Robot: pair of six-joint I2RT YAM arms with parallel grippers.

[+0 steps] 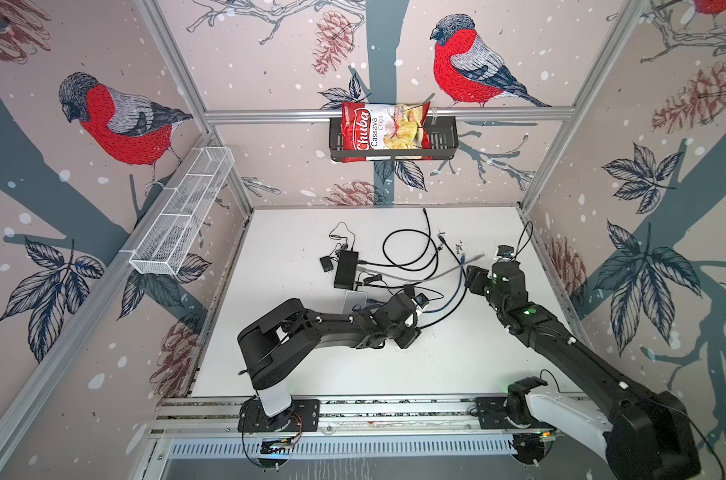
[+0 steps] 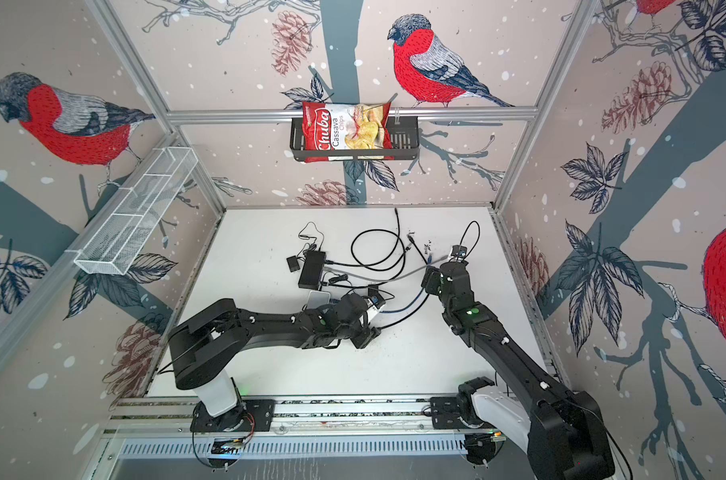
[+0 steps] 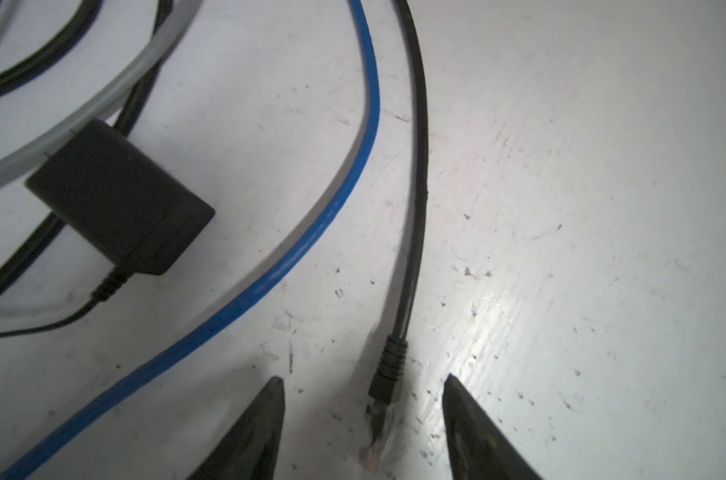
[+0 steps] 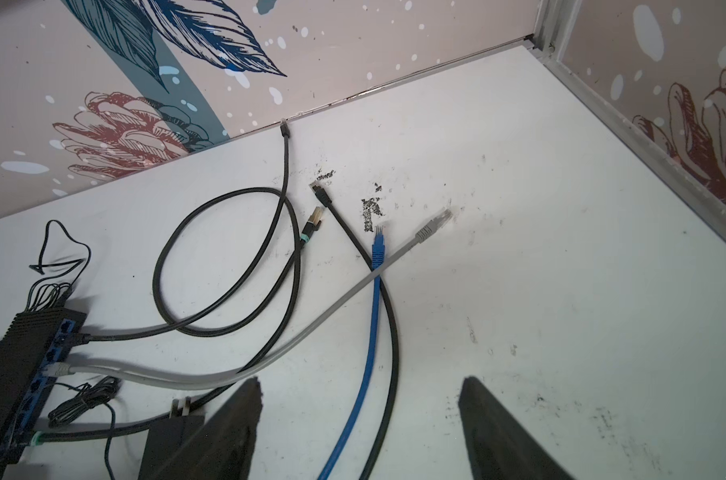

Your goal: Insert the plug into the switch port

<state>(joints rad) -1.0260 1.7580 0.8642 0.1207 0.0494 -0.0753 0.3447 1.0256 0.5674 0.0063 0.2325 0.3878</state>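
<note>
Early: left hand point(image 3: 362, 380), apart, straddles the loose black plug point(image 3: 384, 388); right hand point(image 4: 361, 380) apart, empty; insertion into the switch point(image 4: 16, 357) not yet done.

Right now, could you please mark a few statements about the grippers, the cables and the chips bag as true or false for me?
1. The left gripper has its jaws apart, with a black plug lying between them. True.
2. The right gripper is clamped on the blue cable. False: it is open and holds nothing; the cable lies on the table.
3. A grey cable is plugged into the switch. True.
4. The chips bag lies on the table. False: it sits in the black basket on the back wall.
</note>
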